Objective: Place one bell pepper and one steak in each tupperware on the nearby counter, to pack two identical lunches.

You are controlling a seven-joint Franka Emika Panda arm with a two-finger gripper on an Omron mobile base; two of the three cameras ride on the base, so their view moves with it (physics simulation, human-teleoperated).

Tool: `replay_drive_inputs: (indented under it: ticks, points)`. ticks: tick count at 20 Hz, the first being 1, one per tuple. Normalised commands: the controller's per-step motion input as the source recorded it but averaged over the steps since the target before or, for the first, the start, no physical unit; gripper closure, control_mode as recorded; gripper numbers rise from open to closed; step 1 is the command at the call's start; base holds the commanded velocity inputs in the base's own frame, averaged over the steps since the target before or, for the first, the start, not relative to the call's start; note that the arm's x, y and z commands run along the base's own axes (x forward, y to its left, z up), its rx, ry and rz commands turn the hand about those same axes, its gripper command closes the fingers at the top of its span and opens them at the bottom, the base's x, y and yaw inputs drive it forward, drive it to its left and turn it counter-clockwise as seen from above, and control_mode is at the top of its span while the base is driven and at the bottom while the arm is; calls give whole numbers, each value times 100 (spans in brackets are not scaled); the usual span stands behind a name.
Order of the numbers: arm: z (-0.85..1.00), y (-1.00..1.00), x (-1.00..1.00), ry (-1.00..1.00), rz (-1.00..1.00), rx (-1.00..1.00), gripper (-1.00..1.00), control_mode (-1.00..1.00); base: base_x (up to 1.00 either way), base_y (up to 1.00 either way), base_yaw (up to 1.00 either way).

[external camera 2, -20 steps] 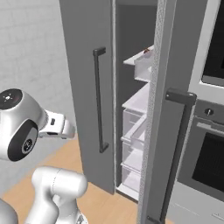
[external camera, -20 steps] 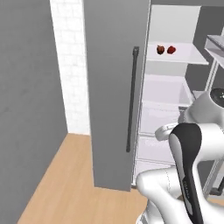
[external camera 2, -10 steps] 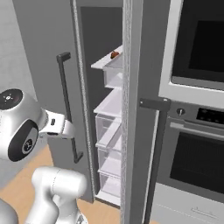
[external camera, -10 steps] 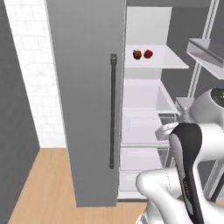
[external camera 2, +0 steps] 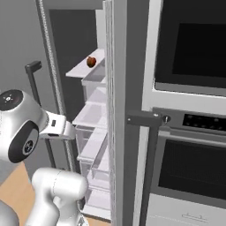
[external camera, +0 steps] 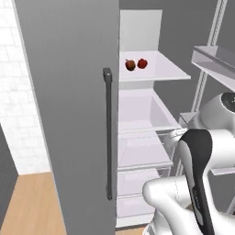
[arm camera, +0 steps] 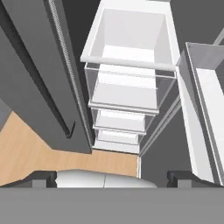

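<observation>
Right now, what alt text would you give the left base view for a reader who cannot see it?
A small brownish-red apple-like fruit and a small glossy red bell pepper sit side by side on the top white shelf of an open grey fridge, above pale drawers. The tall grey fridge door with its dark bar handle stands left; the white robot arm rises lower right.

Bell pepper (external camera 2: 91, 61) beside the apple-like fruit; fridge door (external camera: 69, 114) cut off at top.

Left base view: from behind the arm's left, facing the open fridge (external camera: 142, 133), near its door. Right base view: from the right, same fridge (external camera 2: 95, 114) obliquely, beside the wall oven (external camera 2: 190, 110). Hand view: steeply down onto the fridge drawers (arm camera: 124, 83).
</observation>
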Motion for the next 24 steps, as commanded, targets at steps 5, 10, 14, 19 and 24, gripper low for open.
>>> replay_drive_inputs:
  ticks: [5, 10, 14, 19, 24]
  points:
    - [0, 0, 0, 0, 0, 0, -100, 100, 49, 14, -20]
    - [0, 18, 34, -3, -2, -1, -100, -100, 23, 12, -4]
    - [13, 24, 64, -18, -1, -1, -100, -100, 0, 0, 0]
    - [49, 2, 47, -28, -4, 0, -100, -100, 0, 0, 0]
    - [63, 0, 30, -29, -7, 1, -100, -100, 0, 0, 0]
